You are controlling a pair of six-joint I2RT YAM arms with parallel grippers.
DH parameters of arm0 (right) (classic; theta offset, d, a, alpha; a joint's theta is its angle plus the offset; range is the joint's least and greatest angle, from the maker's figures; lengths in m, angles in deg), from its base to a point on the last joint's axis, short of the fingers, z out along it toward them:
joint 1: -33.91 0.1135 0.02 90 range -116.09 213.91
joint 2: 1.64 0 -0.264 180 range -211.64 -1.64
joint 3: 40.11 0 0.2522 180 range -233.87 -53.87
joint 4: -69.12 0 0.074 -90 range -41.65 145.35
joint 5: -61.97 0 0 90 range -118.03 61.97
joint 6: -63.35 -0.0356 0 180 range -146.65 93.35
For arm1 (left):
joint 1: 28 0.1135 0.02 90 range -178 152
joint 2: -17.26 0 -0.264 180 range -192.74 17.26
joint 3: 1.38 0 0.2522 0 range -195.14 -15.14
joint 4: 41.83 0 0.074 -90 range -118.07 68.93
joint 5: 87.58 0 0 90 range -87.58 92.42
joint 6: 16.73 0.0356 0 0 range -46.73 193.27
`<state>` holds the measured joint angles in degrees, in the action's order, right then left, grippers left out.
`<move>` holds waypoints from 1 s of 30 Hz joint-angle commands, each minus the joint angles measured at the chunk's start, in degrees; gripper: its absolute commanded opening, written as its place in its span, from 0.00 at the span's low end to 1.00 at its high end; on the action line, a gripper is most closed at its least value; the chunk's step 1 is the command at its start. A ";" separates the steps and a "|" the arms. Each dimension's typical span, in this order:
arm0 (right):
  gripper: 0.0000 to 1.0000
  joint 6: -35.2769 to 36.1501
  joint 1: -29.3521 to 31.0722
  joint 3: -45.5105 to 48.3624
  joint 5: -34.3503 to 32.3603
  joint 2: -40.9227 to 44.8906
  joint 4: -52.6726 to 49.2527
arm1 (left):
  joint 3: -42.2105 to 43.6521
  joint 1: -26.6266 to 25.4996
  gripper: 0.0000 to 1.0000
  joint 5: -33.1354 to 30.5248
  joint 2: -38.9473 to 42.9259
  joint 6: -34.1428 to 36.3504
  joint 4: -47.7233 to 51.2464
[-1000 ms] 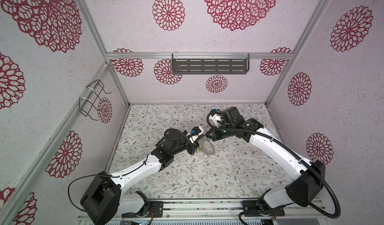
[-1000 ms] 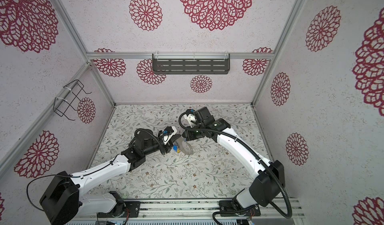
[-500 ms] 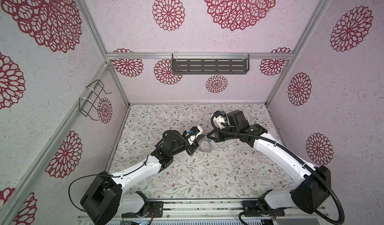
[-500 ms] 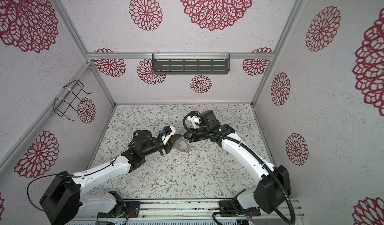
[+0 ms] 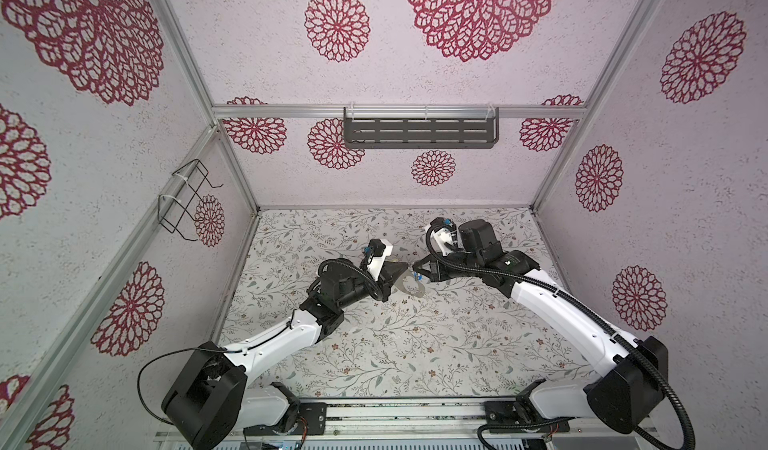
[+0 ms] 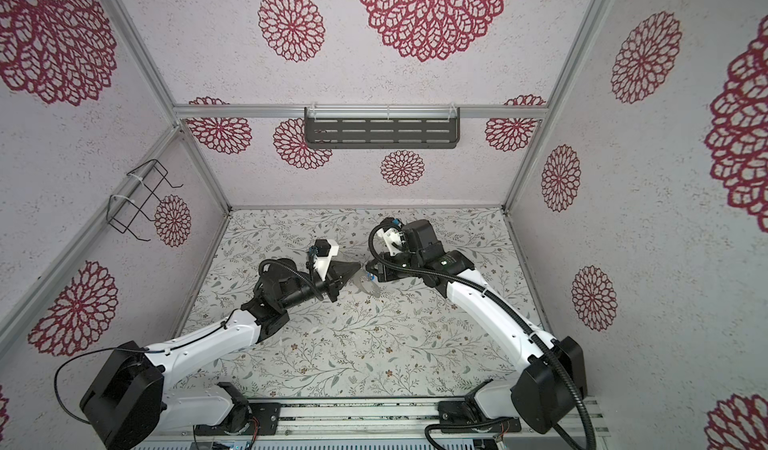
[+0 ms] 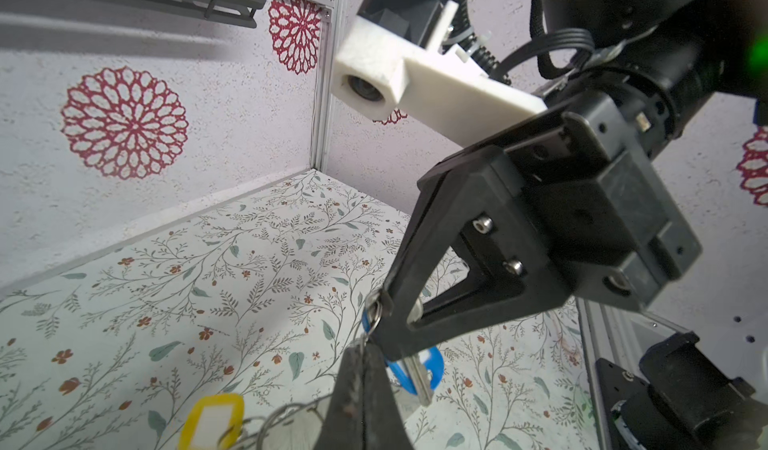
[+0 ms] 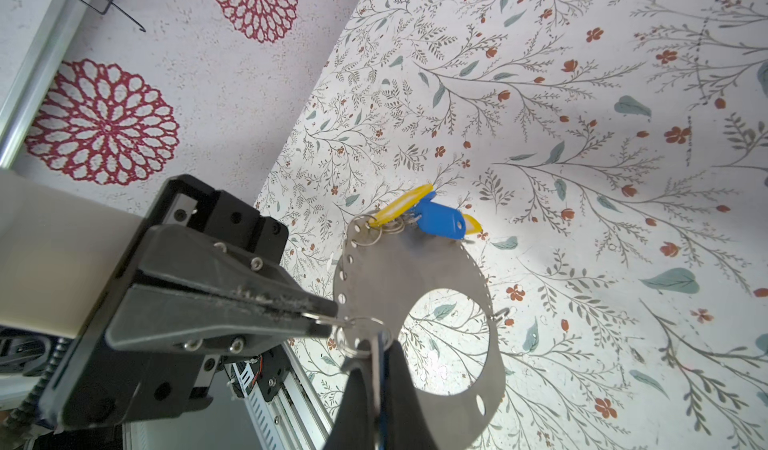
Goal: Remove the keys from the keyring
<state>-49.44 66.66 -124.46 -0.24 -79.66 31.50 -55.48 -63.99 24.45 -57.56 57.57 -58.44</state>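
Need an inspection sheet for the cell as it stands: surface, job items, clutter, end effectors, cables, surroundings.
Surface: floral table, no spills seen.
Job's things: keyring held up, tilted, between the arms; yellow and blue keys hang from its rim on small loops; one more blue key sits at the rim near the fingertips, and its loop looks threaded on.
Clutter: nothing seen.
End effectors: left end effector shut on the keyring's rim; right end effector shut on the blue key.
Cables: black cable along the right arm, thin loop at the left base; neither touches the keyring.
Surroundings: dark shelf on the back wall, wire rack on the left wall.
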 commanded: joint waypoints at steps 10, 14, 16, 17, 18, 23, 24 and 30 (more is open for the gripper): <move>0.00 -1.75 -4.29 0.02 -9.90 2.53 0.19 | -7.89 5.15 0.00 3.75 -4.46 -22.54 0.91; 0.00 -1.26 -4.30 -0.63 -10.87 3.12 -0.22 | -10.63 5.74 0.00 8.18 -7.25 -23.84 2.83; 0.00 -0.64 -4.30 -1.56 -11.18 3.03 -1.11 | -10.02 5.71 0.00 9.22 -7.82 -24.19 0.10; 0.00 -0.38 -4.33 -1.99 -11.46 3.00 -1.63 | -9.47 5.75 0.00 9.32 -7.93 -24.29 -1.30; 0.00 -0.05 -4.32 -2.54 -11.91 2.98 -2.23 | -9.01 5.76 0.00 9.37 -7.96 -24.30 -2.84; 0.00 0.90 -4.25 -5.33 -12.31 2.43 -4.52 | -6.60 5.45 0.00 10.62 -8.22 -20.22 -8.51; 0.00 0.90 -4.20 -5.94 -11.67 2.17 -4.74 | -5.98 5.23 0.00 10.61 -8.21 -19.02 -9.83; 0.00 1.42 -2.52 -8.84 -9.78 0.60 -5.57 | -6.29 4.04 0.00 9.99 -7.98 -13.40 -6.80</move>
<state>-49.64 65.11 -130.38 -4.29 -79.18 26.49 -61.69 -60.38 34.94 -66.44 40.24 -65.90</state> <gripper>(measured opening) 0.065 0.045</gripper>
